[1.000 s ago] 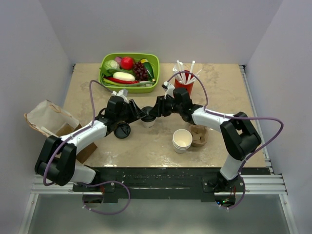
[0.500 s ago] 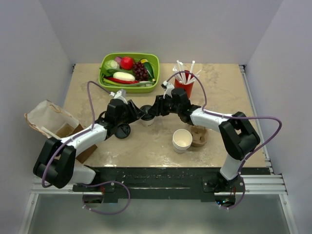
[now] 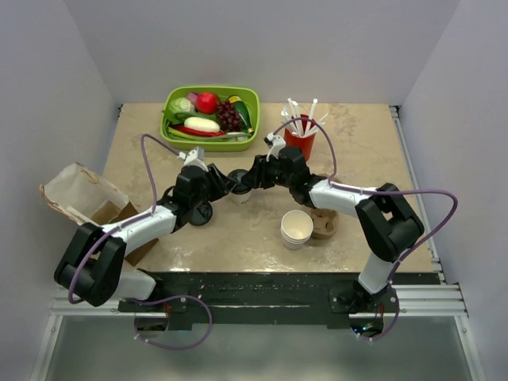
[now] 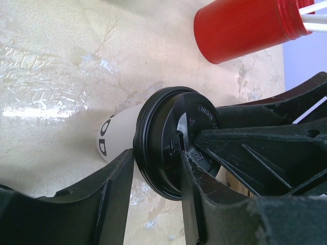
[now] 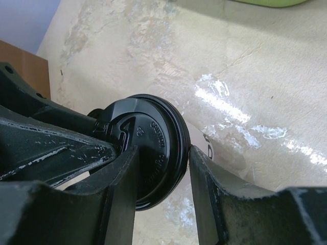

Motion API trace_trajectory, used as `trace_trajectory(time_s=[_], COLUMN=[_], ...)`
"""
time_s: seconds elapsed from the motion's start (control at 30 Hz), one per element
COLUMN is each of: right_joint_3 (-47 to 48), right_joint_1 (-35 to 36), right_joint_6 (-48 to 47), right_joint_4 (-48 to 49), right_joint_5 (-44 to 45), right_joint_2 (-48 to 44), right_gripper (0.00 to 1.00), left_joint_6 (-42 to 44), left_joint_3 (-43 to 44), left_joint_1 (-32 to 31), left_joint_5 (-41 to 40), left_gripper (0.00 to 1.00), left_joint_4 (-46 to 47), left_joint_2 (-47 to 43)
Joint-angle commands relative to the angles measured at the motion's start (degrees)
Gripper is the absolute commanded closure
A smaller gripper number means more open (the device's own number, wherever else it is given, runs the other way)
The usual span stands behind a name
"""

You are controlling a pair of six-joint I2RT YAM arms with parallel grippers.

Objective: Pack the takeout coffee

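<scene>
Near the red cup [image 3: 300,136], the takeout coffee [image 3: 239,189] is clamped at its lid by left gripper [image 3: 225,187] and right gripper [image 3: 252,184]; judged light and crushable, it is best held there.

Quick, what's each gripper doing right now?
Left gripper: closed on the round black lid of the white paper cup.
Right gripper: closed on the same lid.

The takeout coffee [image 4: 116,135] is matt white paper under a glossy black plastic lid [image 4: 159,137].
</scene>
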Motion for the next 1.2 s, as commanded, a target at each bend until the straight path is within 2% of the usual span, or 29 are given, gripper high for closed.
trace_trajectory(time_s=[0.0, 0.23, 0.43, 0.53, 0.77, 0.93, 1.0, 1.13, 1.17], right_joint_3=[-6.5, -7.9, -3.5, 0.8, 8.8, 13.0, 14.5, 18.4, 18.9], right_joint_1=[-2.5, -2.5, -2.5, -2.5, -2.5, -2.5, -2.6, -2.5, -2.6], right_joint_6=[-7.6, -7.3, -5.9, -4.2, -1.7, -0.5, -0.3, -0.7, -0.9], right_joint_4=[-9.0, -5.9, -10.4, -15.7, -21.6, -21.4, -21.1, -20.5, -20.5], right_joint_5=[19.5, 17.5, 13.5, 9.9, 5.9, 3.4, 2.4, 0.0, 0.4], right_joint_2=[5.6, 4.5, 1.9, 1.5, 0.0, -0.9, -1.3, -4.0, -5.0], right_gripper=[0.57, 0.57, 0.55, 0.53, 0.45, 0.40, 0.38, 0.34, 0.31], left_joint_6=[3.9, 4.2, 4.9, 4.9, 5.9, 6.9, 7.4, 9.5, 10.2], left_joint_3=[-6.8, -7.8, -3.5, 0.9, 9.9, 14.3, 16.3, 21.3, 22.7], left_joint_1=[-0.5, -0.5, -0.5, -0.5, -0.5, -0.5, -0.4, -0.4, -0.4], left_joint_5=[-4.1, -3.3, -2.0, -2.4, -1.8, -1.6, -1.6, -2.6, -3.2], left_gripper=[0.57, 0.60, 0.57, 0.53, 0.36, 0.33, 0.29, 0.02, 0.00], left_joint_4=[-15.0, -12.7, -14.0, -18.5, -22.8, -24.2, -25.0, -26.8, -28.7], left_joint_2=[5.1, 7.3, 5.2, 3.9, 3.2, 2.5, 2.1, 0.1, -0.1])
